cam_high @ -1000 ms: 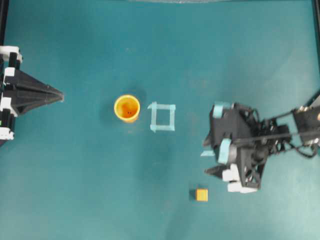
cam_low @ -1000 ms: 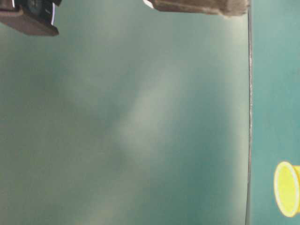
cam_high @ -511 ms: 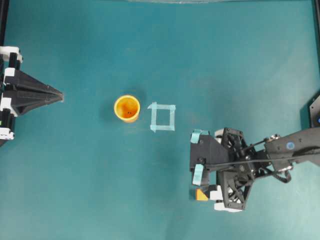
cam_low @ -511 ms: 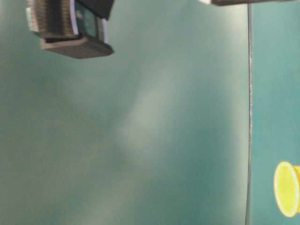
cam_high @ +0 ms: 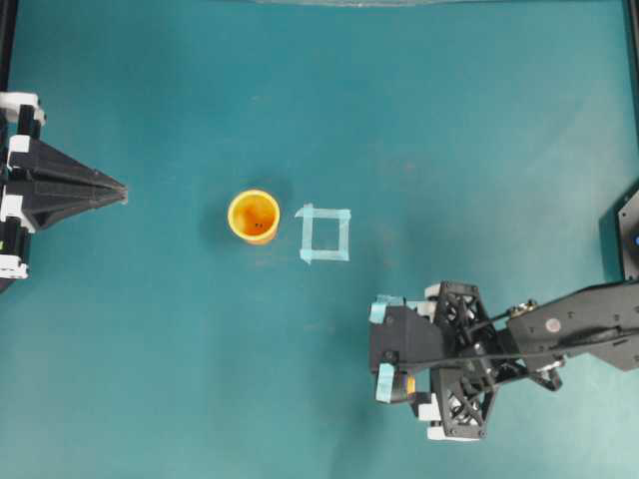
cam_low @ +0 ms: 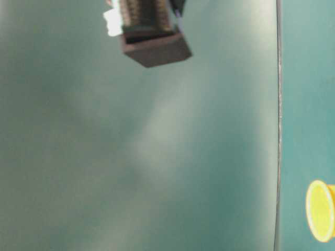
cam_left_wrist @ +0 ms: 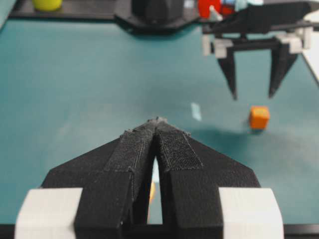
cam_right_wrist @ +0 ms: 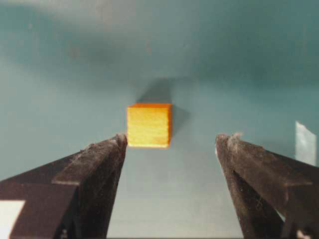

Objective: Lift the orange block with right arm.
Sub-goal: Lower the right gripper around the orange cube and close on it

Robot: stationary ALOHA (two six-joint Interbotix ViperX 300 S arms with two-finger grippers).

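Hovering right tool [cam_right_wrist: 169,144] spread over orange block [cam_right_wrist: 149,125] | left tool [cam_left_wrist: 157,124] pressed together

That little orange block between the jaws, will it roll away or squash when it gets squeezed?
The orange block has flat faces and sharp edges, so it likely sits still rather than rolling. It looks rigid, probably not squashing. Being small, it is probably light, and an off-centre squeeze might twist it.

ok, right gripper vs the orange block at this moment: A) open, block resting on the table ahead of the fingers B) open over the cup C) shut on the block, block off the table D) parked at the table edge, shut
A. In the right wrist view the right gripper has its fingers spread wide, and the orange block sits on the table just beyond the fingertips, ungripped.
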